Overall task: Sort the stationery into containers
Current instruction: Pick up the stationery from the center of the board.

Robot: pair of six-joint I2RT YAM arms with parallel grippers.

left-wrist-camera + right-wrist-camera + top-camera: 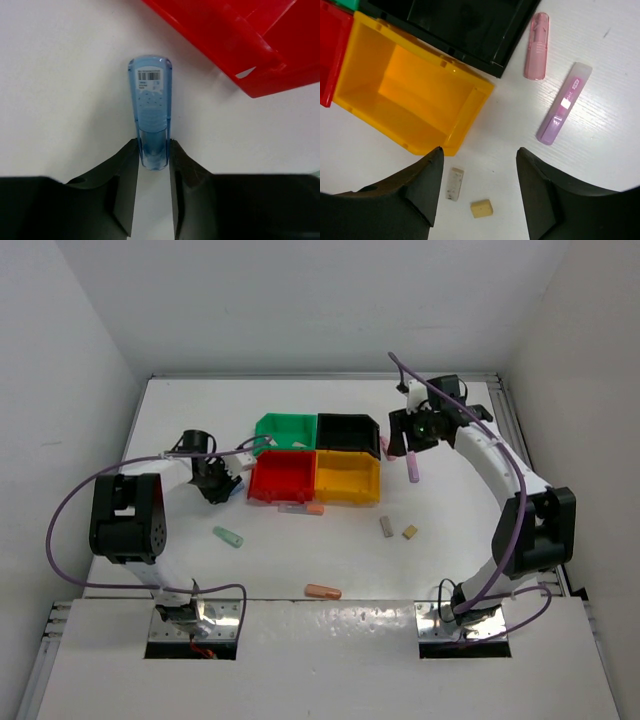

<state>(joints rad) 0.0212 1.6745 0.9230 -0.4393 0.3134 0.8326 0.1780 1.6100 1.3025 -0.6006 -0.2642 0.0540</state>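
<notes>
Left end effector: clamped on barcode-labelled translucent blue plastic stick, its near end visible between the fingers. Right end effector: fingers apart above white worktop.

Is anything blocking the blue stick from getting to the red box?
Nothing visible. The left gripper pinches the blue stick, and only bare table lies between it and the red box.

Four bins, one block: green bin at ten o'clock, black bin at two, red bin at eight, yellow bin at four. Blue stick lies flat off the block's eight o'clock; pink stick and lilac tube at three; grey block and tan block at five; orange stick at six.
</notes>
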